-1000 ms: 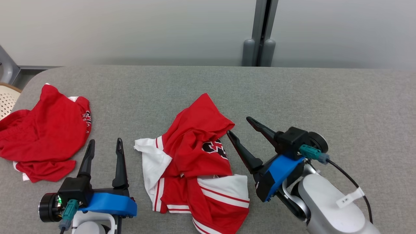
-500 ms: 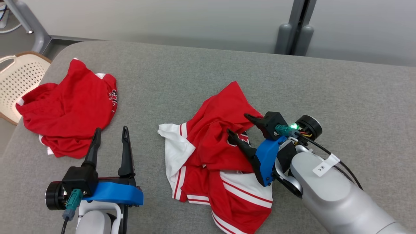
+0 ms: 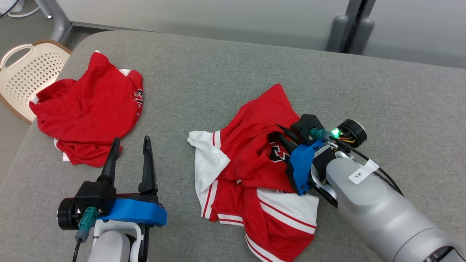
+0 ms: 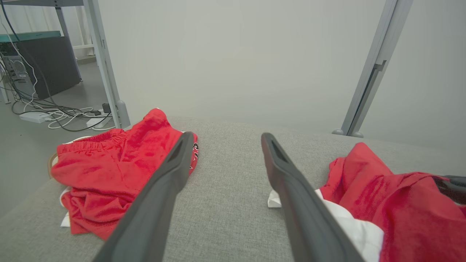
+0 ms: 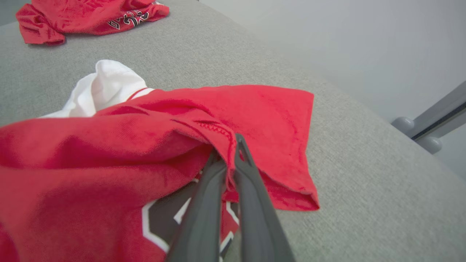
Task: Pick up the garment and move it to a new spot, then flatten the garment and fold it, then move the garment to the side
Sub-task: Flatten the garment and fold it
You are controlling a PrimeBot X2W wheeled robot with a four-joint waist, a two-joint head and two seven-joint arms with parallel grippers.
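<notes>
The garment (image 3: 255, 163), a crumpled red and white jersey with a dark logo, lies mid-table on the grey padded table (image 3: 225, 69). My right gripper (image 3: 282, 135) reaches into it from the right, its fingers pinched together on a raised red fold with a stitched hem. The right wrist view shows the garment (image 5: 109, 145) bunched around the gripper (image 5: 230, 150), with cloth between the tips. My left gripper (image 3: 131, 140) hovers open over bare table to the garment's left, holding nothing. From the left wrist, the gripper (image 4: 226, 136) stands wide, with the garment (image 4: 400, 196) at right.
A second red garment (image 3: 91, 112) lies heaped near the table's left edge, beside a cream perforated basket (image 3: 25, 69) off the table. Grey posts (image 3: 349, 25) stand behind the far edge. Bare cloth stretches across the far and right sides.
The camera has turned, shifting the whole picture. My right gripper moved left into the garment and closed on a red fold. The left gripper stayed open and in place.
</notes>
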